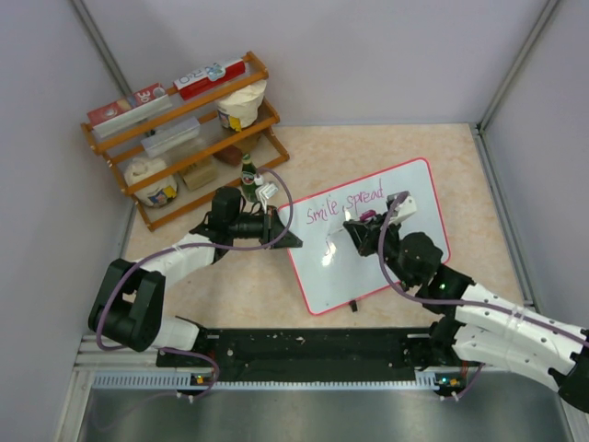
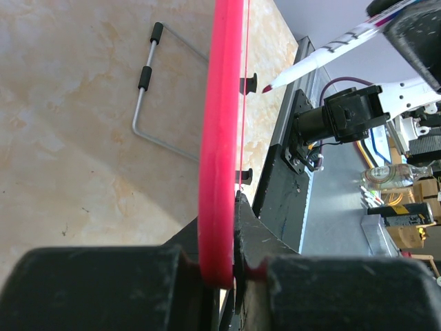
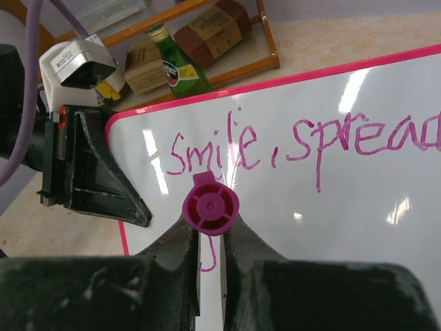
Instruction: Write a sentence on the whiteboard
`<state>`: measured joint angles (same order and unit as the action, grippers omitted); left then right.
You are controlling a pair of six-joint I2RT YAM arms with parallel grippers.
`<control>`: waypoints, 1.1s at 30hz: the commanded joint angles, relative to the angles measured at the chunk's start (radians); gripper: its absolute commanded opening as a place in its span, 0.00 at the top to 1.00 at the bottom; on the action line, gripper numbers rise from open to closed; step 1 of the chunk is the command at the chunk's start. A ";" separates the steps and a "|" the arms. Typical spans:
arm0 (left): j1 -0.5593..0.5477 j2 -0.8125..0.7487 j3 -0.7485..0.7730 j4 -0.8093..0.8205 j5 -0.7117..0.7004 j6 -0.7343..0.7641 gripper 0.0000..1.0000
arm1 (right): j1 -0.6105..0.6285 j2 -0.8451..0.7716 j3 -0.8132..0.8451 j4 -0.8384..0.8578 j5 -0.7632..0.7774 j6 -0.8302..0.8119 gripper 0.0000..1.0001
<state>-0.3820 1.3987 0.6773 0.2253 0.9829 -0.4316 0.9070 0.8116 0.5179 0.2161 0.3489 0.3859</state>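
Note:
The whiteboard (image 1: 386, 258), white with a thin pink frame, lies at an angle at the table's middle right. The sentence (image 1: 345, 203) "Smile, spread" runs along its top in pink cursive, and shows in the right wrist view as the sentence (image 3: 303, 141). My left gripper (image 1: 287, 237) is shut on the board's left edge; the red frame (image 2: 220, 138) sits pinched between its jaws (image 2: 229, 265). My right gripper (image 1: 361, 228) hovers over the board, shut on a marker (image 3: 211, 205) with a magenta end. A short pink stroke (image 3: 209, 256) lies below the first word. The marker tip (image 2: 267, 87) is close to the board face.
A wooden rack (image 1: 175, 129) with boxes, a cup and a jar stands at the back left. A green bottle (image 1: 248, 175) is just behind my left gripper. A wire stand (image 2: 148, 103) lies on the tabletop behind the board. Grey walls enclose the table.

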 commanded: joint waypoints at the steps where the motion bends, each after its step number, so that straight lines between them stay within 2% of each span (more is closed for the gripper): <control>1: -0.043 0.042 -0.068 -0.121 -0.145 0.263 1.00 | 0.006 -0.040 0.008 -0.006 0.039 -0.004 1.00; 14: -0.044 0.045 -0.068 -0.121 -0.144 0.261 1.00 | 0.007 0.024 -0.027 0.020 0.041 0.010 1.00; 33: -0.044 0.048 -0.067 -0.121 -0.144 0.261 1.00 | 0.006 0.000 -0.068 -0.043 0.024 0.028 1.00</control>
<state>-0.3820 1.3987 0.6765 0.2245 0.9802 -0.4332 0.9070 0.8223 0.4767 0.2333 0.3698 0.4164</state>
